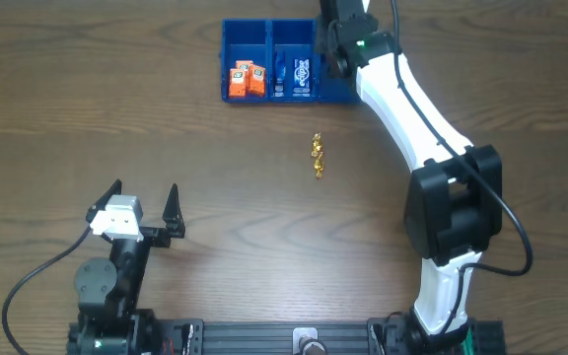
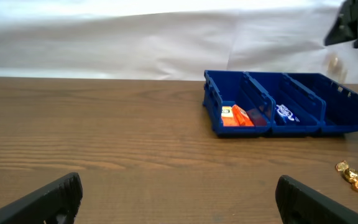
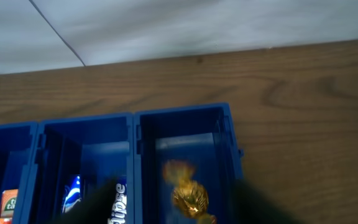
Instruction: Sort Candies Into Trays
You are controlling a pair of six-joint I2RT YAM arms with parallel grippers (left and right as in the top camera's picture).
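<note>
Now | right hand [image 3: 179, 206] spread | gold candy [image 3: 190, 198] falling below its fingers [image 3: 263, 205], touching neither | over end compartment of blue tray [image 3: 179, 114]

Colour reference:
- Tabletop [image 1: 116, 128]: brown, with a streaked wood-grain pattern.
- Tray [image 1: 227, 59]: solid blue on walls, dividers and floor.
- Orange candies [image 1: 247, 81]: orange wrappers with small white markings.
- Blue-and-white candies [image 1: 299, 71]: blue wrappers carrying white print.
- Single gold candy [image 3: 190, 198]: shiny gold foil.
- Loose gold candies [image 1: 318, 158]: the same gold foil.
- My left claw [image 1: 144, 187]: black fingers, white block behind them.
- My right arm [image 1: 412, 108]: white links, black joint housings.
- Backdrop [image 2: 104, 37]: plain white.
</note>
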